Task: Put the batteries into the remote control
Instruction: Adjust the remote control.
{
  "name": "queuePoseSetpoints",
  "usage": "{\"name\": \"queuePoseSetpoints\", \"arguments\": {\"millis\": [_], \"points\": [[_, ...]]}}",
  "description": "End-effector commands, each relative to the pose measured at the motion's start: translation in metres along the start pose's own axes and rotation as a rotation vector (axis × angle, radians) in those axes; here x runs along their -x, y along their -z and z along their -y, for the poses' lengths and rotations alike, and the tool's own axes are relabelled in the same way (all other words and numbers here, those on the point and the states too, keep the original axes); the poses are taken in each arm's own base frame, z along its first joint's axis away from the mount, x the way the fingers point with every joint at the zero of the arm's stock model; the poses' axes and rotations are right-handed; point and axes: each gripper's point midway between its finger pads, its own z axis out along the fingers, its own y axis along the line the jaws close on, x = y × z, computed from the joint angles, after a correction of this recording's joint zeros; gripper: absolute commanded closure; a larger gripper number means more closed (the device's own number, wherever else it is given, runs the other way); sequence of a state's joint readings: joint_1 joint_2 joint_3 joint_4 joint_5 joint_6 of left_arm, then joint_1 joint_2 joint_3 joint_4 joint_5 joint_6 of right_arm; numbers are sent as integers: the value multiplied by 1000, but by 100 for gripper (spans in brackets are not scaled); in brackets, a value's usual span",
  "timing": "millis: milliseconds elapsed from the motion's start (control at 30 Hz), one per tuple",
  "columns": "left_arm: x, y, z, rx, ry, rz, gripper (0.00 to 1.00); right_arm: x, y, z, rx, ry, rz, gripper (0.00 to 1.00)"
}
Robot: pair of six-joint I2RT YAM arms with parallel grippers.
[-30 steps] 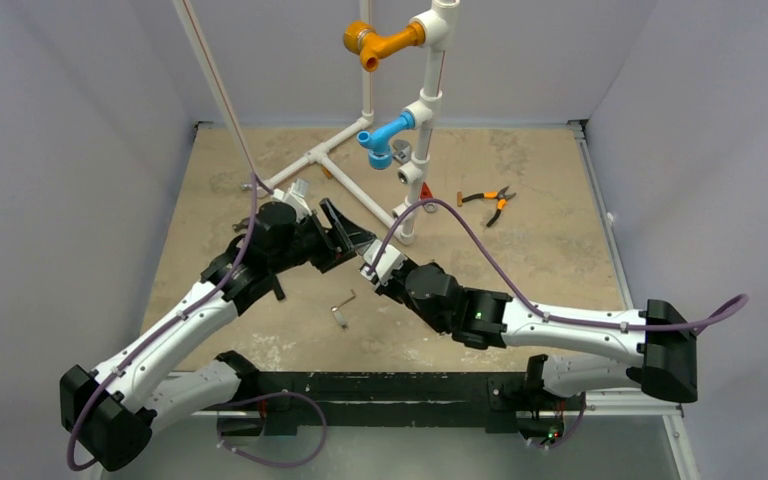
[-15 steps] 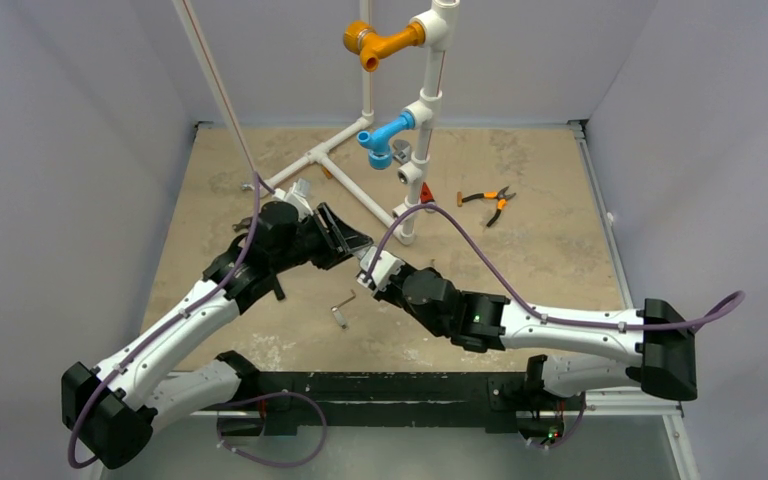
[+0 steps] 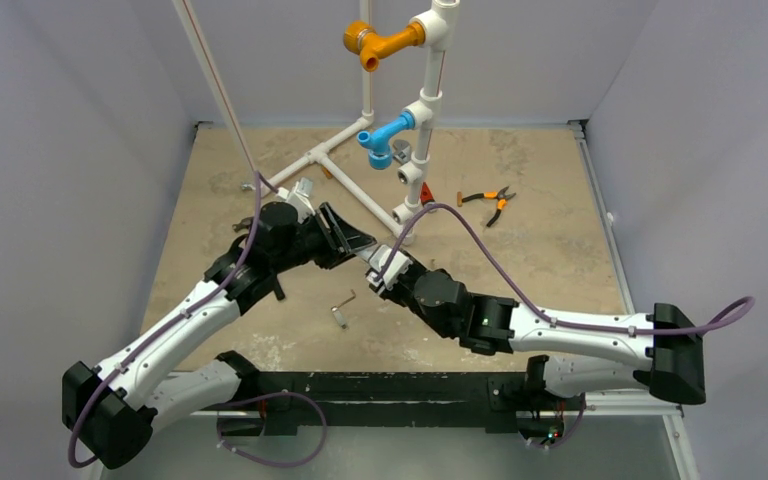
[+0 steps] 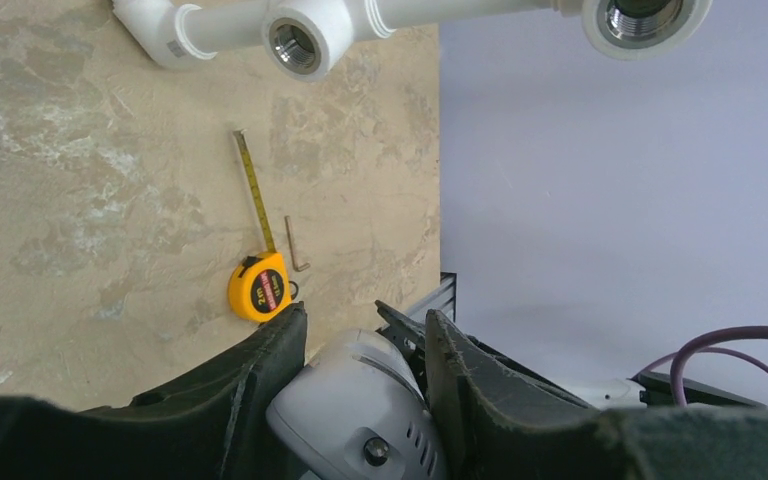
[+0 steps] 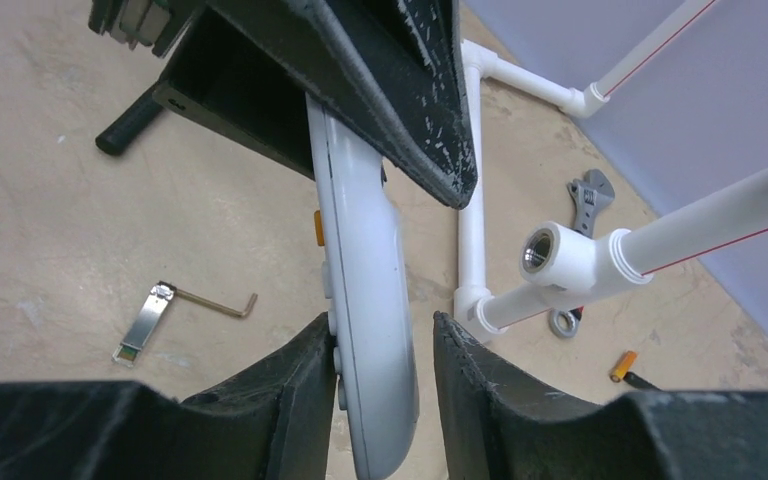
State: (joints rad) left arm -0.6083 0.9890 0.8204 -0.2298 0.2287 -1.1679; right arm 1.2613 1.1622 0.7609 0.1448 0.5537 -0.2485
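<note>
Remote control [image 5: 365, 300]: mid-air over table centre, upper end clamped in left gripper [image 3: 355, 240]; right gripper [image 5: 382, 320]: narrow gap, straddling lower end, not pinching; change: right gripper nudges toward 3 o'clock; handover likely adjusting; batteries: none gripped, loading not begun.

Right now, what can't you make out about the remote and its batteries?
Remote control: in the top view it is buried between the left gripper and right gripper; the right wrist view shows only its edge, so the battery bay is unseen.
Battery: an orange speck in the right wrist view, too small to confirm; any others unseen.
</note>
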Motion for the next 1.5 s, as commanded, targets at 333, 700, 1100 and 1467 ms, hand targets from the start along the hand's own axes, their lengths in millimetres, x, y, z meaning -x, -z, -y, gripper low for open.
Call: {"name": "queuePoseSetpoints", "arguments": {"millis": [333, 700, 1100, 1467], "points": [[-3, 4, 28, -167, -72, -17, 100, 36, 23, -16, 188, -133, 114, 34], [-11, 13, 24, -230, -253, -16, 100, 36, 42, 22, 379, -399, 78, 23], [-19, 19, 43, -365, -372, -43, 100, 43, 40, 1, 588, -505, 97, 21], [-19, 9, 36, -327, -346, -59, 100, 27, 22, -3, 575, -495, 63, 24]]}}
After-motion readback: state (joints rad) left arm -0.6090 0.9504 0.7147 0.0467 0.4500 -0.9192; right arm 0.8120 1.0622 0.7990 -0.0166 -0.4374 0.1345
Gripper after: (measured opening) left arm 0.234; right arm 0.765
